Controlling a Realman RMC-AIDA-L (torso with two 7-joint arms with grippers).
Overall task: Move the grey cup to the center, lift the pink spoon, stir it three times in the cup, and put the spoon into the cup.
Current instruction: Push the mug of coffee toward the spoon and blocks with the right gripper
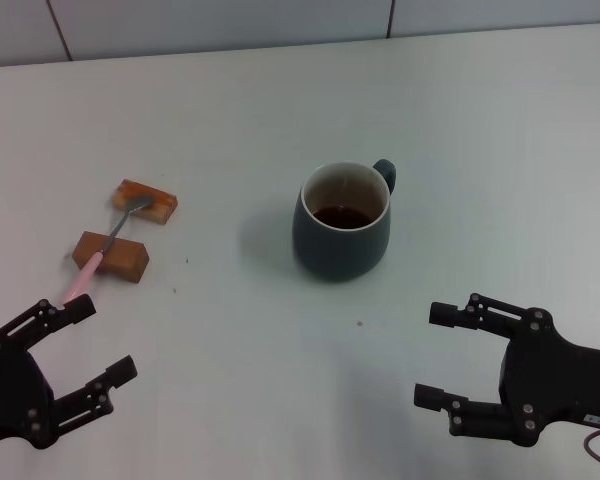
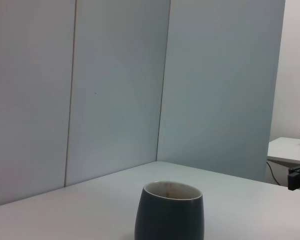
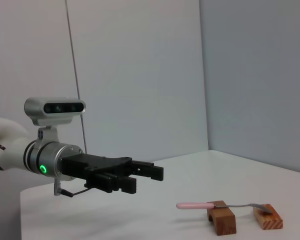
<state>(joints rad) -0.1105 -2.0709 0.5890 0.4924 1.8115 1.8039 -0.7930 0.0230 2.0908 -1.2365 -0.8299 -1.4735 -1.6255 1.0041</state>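
Open pincers, grey cup point(image 1: 341, 225) holding dark liquid

Black two-finger tools point(image 1: 92, 350) point(image 1: 442, 355); white arm, silver wrist camera point(image 3: 55, 108).

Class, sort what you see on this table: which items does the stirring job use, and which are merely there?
Used in the job:
- grey cup, holding dark liquid
- pink spoon
- left pincer and right pincer, both open

Merely there:
- two wooden blocks, propping up the spoon
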